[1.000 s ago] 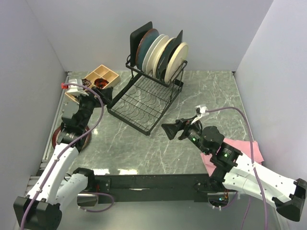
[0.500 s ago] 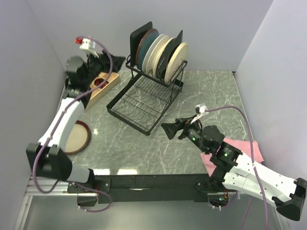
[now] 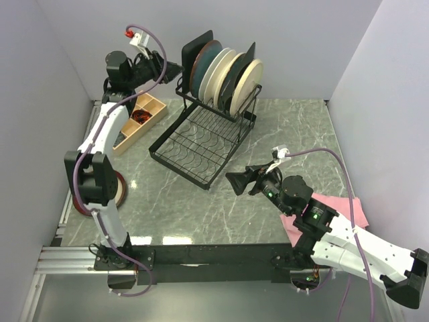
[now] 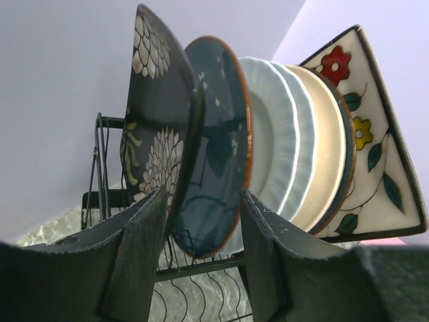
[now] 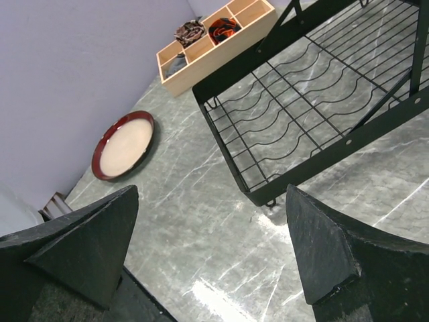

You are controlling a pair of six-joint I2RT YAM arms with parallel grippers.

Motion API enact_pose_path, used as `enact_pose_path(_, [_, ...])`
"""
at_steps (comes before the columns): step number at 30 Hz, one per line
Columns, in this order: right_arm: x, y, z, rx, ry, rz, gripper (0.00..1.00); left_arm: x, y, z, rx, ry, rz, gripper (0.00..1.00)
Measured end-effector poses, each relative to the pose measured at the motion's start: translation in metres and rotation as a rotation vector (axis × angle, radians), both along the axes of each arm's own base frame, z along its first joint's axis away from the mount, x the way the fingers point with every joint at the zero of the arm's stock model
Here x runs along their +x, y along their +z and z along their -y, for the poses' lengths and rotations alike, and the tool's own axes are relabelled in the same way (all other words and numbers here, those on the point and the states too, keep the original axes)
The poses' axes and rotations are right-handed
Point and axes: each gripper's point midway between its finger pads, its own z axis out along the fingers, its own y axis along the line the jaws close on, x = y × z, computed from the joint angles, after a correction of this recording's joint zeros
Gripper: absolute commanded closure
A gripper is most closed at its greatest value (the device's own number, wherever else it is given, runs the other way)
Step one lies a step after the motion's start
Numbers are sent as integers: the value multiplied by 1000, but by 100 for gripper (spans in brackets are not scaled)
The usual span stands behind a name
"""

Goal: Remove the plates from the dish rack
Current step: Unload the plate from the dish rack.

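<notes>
The black wire dish rack [image 3: 201,137] holds several upright plates: a black flowered square [image 3: 194,52], a round teal one [image 3: 205,64], white ones [image 3: 220,70] and a cream one [image 3: 248,84]. My left gripper [image 3: 175,69] is open, raised at the rack's left end. In its wrist view [image 4: 201,228] the black flowered plate [image 4: 157,127] and the teal plate [image 4: 214,168] stand just beyond the fingers [image 4: 144,255], with a cream flowered square [image 4: 375,147] at the far end. A brown-rimmed tan plate [image 3: 119,191] lies flat on the table at the left. My right gripper [image 3: 234,181] is open and empty before the rack's lower grid [image 5: 315,100].
A wooden compartment tray [image 3: 137,117] sits left of the rack against the back wall and also shows in the right wrist view [image 5: 214,33]. A pink folded cloth [image 3: 348,208] lies at the right under my right arm. Grey walls close in the table on three sides.
My left arm has moved from above the wooden tray to the rack's upper left end. The tan plate stays on the table. The right arm has not moved.
</notes>
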Motion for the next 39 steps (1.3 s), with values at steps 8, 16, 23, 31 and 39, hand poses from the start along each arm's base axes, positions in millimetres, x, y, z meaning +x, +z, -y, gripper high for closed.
enact_pose_path(8, [2, 0, 0, -6, -7, 3, 4, 22, -4, 10, 1, -71, 21, 48])
enact_pose_path(16, [5, -9, -2, -39, -14, -9, 4, 38, 1, 16, -2, -110, 75, 50])
enact_pose_path(23, [7, -10, -3, -51, -17, -9, 4, 44, 1, 20, -20, -131, 92, 55])
enact_pose_path(31, [7, -10, -3, -52, -19, -9, 4, 45, -3, 31, -21, -156, 99, 60])
enact_pose_path(39, [7, -10, -3, -52, -19, -9, 4, 44, -1, 39, -23, -160, 105, 76])
